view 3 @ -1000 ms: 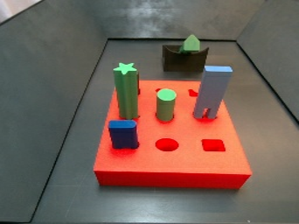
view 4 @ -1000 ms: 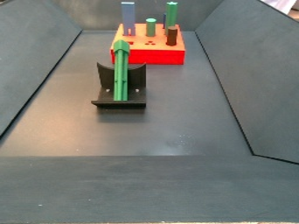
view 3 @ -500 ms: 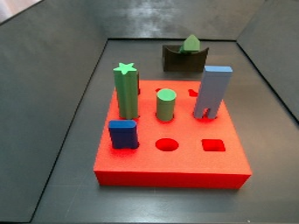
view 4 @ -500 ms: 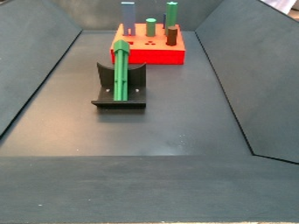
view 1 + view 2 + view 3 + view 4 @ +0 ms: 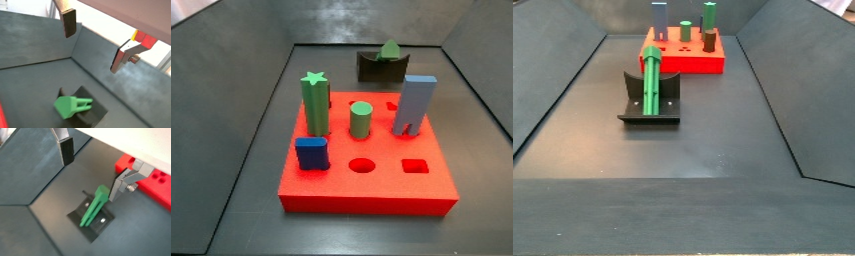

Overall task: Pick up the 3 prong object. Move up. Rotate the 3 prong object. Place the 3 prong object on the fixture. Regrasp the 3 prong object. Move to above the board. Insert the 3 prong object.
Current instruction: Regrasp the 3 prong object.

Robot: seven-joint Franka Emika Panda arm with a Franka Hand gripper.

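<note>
Both wrist views are looking down past the gripper [image 5: 93,170] at the fixture [image 5: 92,217]; both side views are facing the board [image 5: 372,183] from opposite ends.

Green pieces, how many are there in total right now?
3: the star post and the round cylinder stand on the board; the 3 prong object leans on the fixture. The open gripper holds none.

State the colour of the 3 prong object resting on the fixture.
Green. The 3 prong object leans on the dark fixture, clearest in this side view; the open gripper hangs above, empty.
</note>
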